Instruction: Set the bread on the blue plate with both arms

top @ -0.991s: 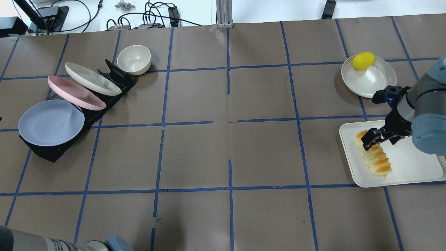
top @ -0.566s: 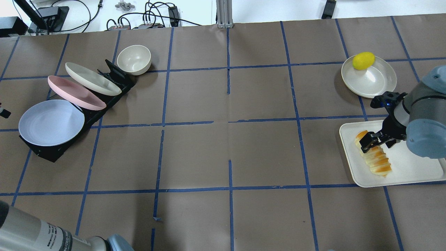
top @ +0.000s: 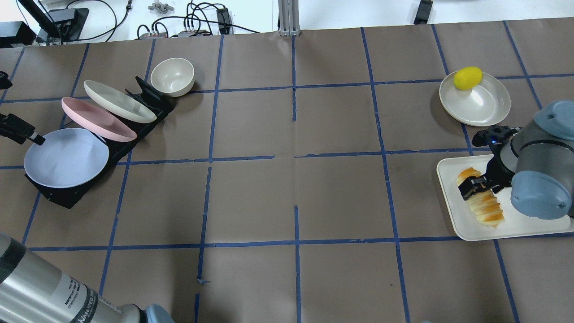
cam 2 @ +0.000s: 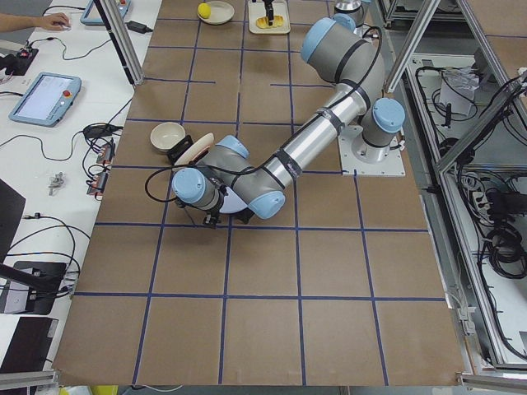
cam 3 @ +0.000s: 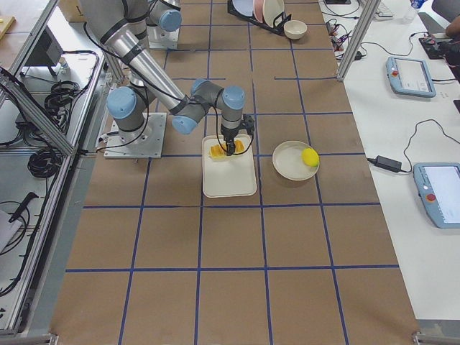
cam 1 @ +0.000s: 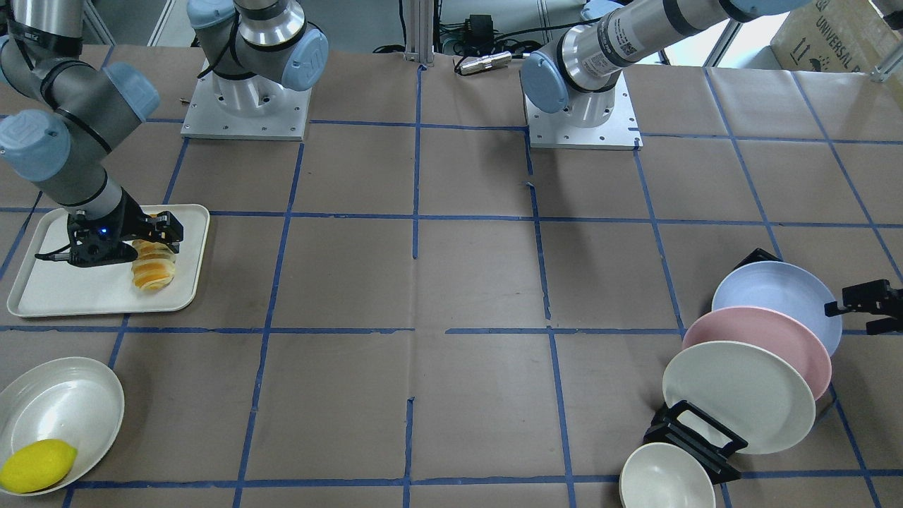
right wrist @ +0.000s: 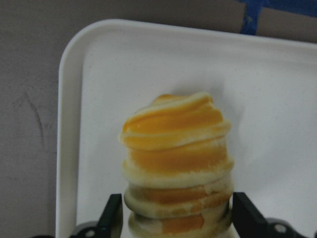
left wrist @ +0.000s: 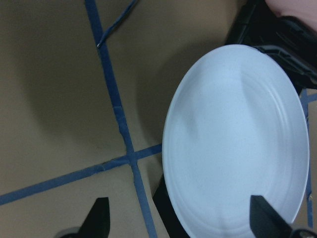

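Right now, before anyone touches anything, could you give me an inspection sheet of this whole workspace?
Surface: brown paper-covered table, gridded with blue tape.
Job's things: ridged orange-and-cream bread loaf lying on a white rectangular tray; pale blue round plate leaning in a black rack.
Clutter: pink plate and white plate in the same rack; cream bowl beside it; yellow lemon in a white shallow dish.
Pincers: right pincer open around the loaf's sides, loaf on the tray; left pincer open, empty, at the blue plate's rim.
Cables: black leads beyond the table's far edge.
Surroundings: tablet-like controllers on a side bench.
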Robot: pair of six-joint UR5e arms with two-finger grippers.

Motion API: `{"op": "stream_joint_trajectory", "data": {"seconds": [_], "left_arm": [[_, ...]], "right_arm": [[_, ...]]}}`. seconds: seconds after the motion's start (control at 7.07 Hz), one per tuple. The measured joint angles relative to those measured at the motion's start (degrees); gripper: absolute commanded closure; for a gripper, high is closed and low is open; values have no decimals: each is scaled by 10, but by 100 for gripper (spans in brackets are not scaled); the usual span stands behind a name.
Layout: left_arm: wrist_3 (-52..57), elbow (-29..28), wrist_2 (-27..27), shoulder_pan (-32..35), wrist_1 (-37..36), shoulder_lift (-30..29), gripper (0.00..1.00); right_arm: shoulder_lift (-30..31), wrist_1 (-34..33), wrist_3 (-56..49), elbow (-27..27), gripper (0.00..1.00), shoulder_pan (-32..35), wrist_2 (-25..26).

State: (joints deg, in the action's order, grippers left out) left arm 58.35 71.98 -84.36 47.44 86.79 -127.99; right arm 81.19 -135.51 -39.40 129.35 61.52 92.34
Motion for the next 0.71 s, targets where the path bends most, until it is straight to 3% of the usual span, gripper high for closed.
{"op": "stream_joint_trajectory", "data": {"seconds": [0.14,0.42,0.71], "left_arm": [[0,0,0,2,-4,-7,16],[0,1,-1,2,-6,-12,53],[0,4,-6,2,-3,-13,82]], "right_arm": [[-6,-4,-13,1,91,-1,0],[-11,-6,-21,0,91,-1,0],[5,20,-20,-25,91,-2,2]]}}
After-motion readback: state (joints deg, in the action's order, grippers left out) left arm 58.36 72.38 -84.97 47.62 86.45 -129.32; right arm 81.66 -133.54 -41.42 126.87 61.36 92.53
